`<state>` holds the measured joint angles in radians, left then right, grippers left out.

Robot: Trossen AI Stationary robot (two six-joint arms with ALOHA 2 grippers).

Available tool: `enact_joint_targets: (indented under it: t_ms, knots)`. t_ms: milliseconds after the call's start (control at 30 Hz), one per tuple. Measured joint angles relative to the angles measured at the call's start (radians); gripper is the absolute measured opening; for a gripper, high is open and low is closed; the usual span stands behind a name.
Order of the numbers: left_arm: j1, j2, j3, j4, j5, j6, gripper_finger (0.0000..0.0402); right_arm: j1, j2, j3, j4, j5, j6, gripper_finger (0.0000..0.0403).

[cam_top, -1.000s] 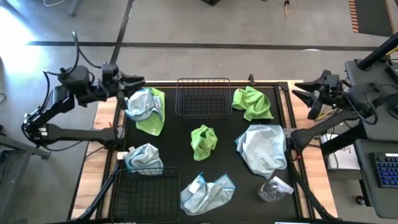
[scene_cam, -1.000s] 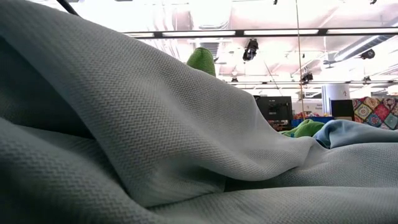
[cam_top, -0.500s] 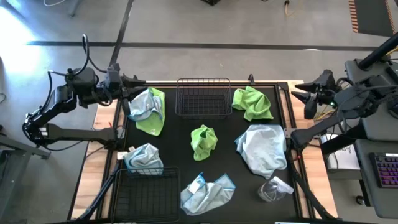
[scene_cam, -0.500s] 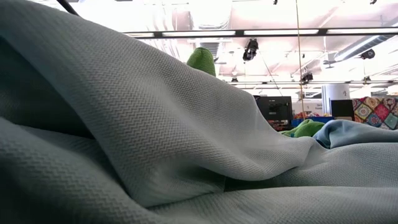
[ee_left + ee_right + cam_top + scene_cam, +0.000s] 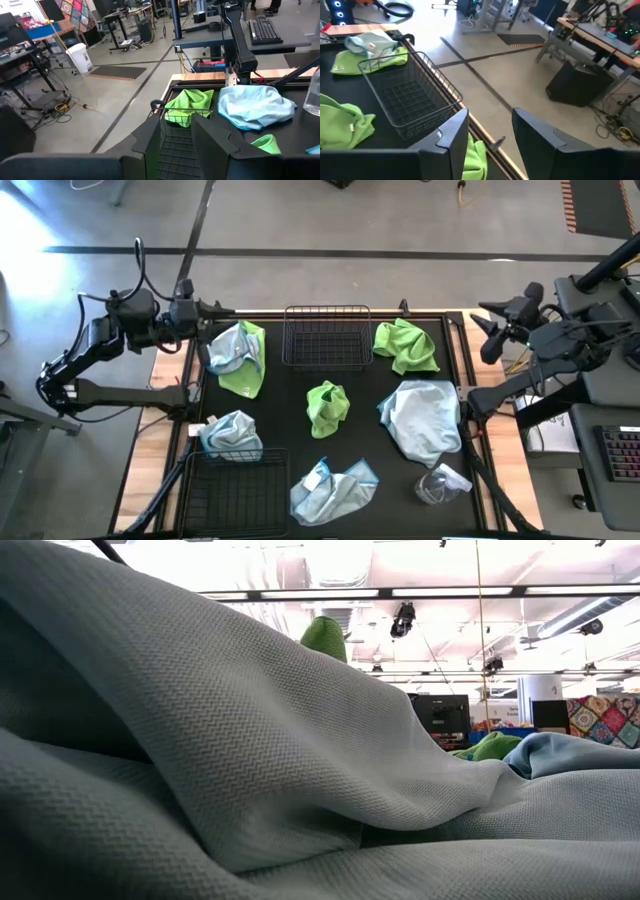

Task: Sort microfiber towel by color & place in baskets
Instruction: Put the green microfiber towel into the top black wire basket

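Several microfiber towels lie crumpled on the black table: green ones at the far right (image 5: 405, 345) and the middle (image 5: 328, 406), a pale blue one on a green one at the far left (image 5: 238, 356), and pale blue ones at the right (image 5: 422, 418), the near left (image 5: 232, 434) and the near edge (image 5: 335, 488). One wire basket (image 5: 327, 336) stands at the far middle, another (image 5: 235, 492) at the near left. My left gripper (image 5: 215, 312) hovers open over the far left corner, and my right gripper (image 5: 490, 330) open beyond the far right corner. Both hold nothing.
A clear plastic bottle (image 5: 440, 483) lies at the near right. A pale blue towel (image 5: 250, 760) right in front of the low camera blocks most of that view. Bare black table shows between the towels. Desks and a keyboard stand to the right of the table.
My left gripper has rolled about its own axis while staying over the far left corner. My right gripper has turned and tipped and has shifted slightly beside the far right corner. Both stay open. No towel has moved.
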<state>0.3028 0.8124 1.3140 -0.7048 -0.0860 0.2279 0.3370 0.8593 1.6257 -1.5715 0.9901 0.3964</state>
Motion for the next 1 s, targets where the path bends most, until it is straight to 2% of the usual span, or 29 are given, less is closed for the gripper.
enact_joint_targets:
  t_ms: [167, 233, 367, 567, 633, 800, 1000]
  knots:
    - [0.0, 0.005, 0.0, 0.028, -0.011, 0.051, 0.0095, 0.0, 0.0, -0.009, 0.0, 0.053, -0.026, 0.0146]
    - [0.0, 0.013, -0.001, 0.064, -0.052, 0.059, 0.0095, 0.0, 0.0, -0.015, 0.0, 0.084, -0.039, 0.0146]
    - [0.001, 0.034, -0.001, 0.128, -0.11, 0.034, 0.0095, 0.0, 0.0, -0.022, 0.0, 0.082, -0.055, 0.0146]
    - [0.0, 0.077, -0.001, 0.139, -0.109, 0.042, 0.0095, 0.0, -0.001, -0.023, 0.0, -0.003, -0.172, 0.0146]
    - [0.0, 0.091, -0.001, 0.15, -0.109, 0.037, 0.0095, 0.0, -0.001, -0.023, 0.001, -0.015, -0.163, 0.0146]
    - [0.0, 0.135, -0.001, 0.207, -0.108, -0.007, 0.0095, 0.0, 0.006, -0.024, 0.002, -0.121, -0.161, 0.0146]
    - [0.0, 0.183, -0.002, 0.255, -0.107, 0.001, 0.0095, -0.013, 0.026, -0.048, 0.002, -0.127, -0.162, 0.0146]
